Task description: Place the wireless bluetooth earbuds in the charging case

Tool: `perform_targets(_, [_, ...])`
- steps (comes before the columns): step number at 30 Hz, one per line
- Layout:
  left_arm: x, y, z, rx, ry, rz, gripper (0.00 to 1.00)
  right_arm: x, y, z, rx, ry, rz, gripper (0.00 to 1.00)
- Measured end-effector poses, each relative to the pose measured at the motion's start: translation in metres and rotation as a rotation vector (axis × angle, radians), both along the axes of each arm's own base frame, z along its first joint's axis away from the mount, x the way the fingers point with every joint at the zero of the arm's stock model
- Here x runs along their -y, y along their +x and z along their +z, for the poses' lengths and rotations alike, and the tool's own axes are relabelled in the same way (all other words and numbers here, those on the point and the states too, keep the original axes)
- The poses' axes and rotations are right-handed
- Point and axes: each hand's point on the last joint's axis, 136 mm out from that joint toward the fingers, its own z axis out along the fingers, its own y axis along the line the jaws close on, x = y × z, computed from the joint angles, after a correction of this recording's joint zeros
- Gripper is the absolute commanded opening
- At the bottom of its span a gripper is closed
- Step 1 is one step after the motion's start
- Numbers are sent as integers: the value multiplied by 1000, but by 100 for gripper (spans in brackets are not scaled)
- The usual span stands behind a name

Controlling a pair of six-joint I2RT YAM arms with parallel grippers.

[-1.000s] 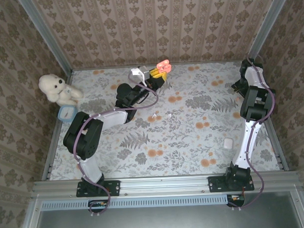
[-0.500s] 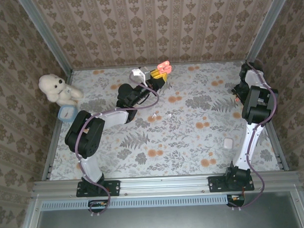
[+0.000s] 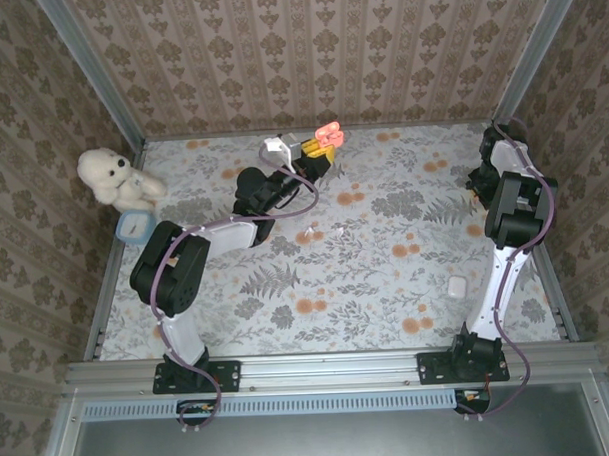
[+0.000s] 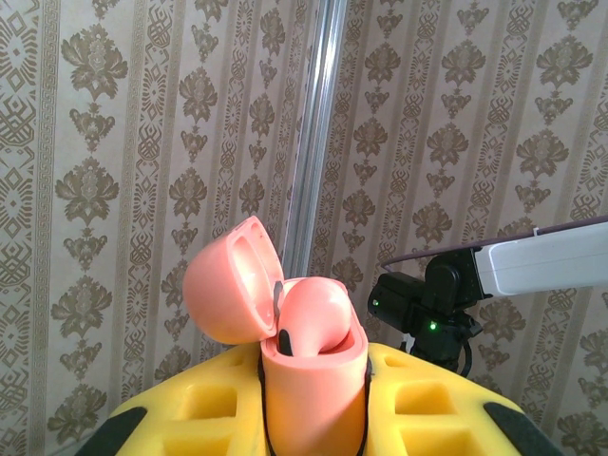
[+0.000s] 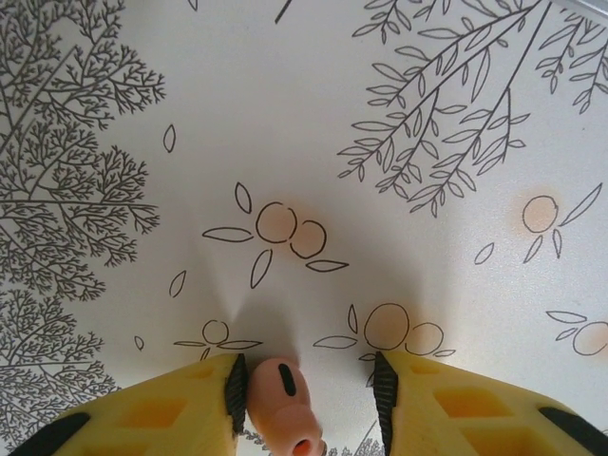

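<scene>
left gripper (image 4: pixel 313 408) is clamped on the open charging case (image 4: pixel 318 370), lid tipped back. the earbud (image 5: pixel 280 399) sits well to the case's right (nearer the right arm), between the right gripper's (image 5: pixel 308 380) parted fingers, lengthwise along them.

Floral table (image 3: pixel 387 285), white case (image 3: pixel 457 285), plush bear (image 3: pixel 108 175)

A staged robot test booth: wallpapered panels (image 3: pixel 308 48) in aluminium framing (image 3: pixel 329 365) enclose a floral-covered table (image 3: pixel 366 276).
</scene>
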Motion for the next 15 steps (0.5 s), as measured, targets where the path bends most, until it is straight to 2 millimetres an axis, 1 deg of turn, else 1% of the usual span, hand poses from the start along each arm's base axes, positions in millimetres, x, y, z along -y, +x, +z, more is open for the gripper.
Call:
perform_targets(5, [0,0,0,0,0,0,0,0,0,0,0,0,2,32])
perform_targets(10, [0,0,0,0,0,0,0,-1,0,0,2,-1,3,21])
perform_targets(15, [0,0,0,0,0,0,0,-4,-2,2,10,-4,13,18])
